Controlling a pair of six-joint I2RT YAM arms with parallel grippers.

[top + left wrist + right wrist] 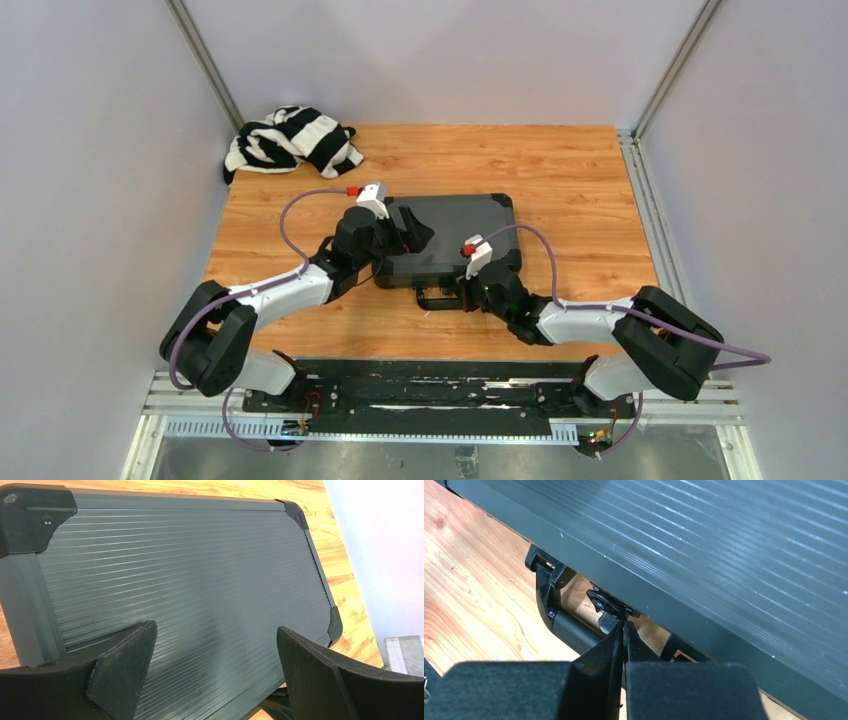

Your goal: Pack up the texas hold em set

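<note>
While the closed case (455,228) lies on the counter (565,170), we hold our left pincer (215,628) spread wide over its lid and our right pincer (623,630) pressed together beside its handle (568,629).

A wood-grain desk (560,170) carries two things. A black ribbed case (455,225) lies flat and closed near the middle, with its handle (440,297) on the near side. Beyond the case and to its left, well apart, a crumpled black-and-white striped cloth (290,140) lies by the desk's far edge.
</note>
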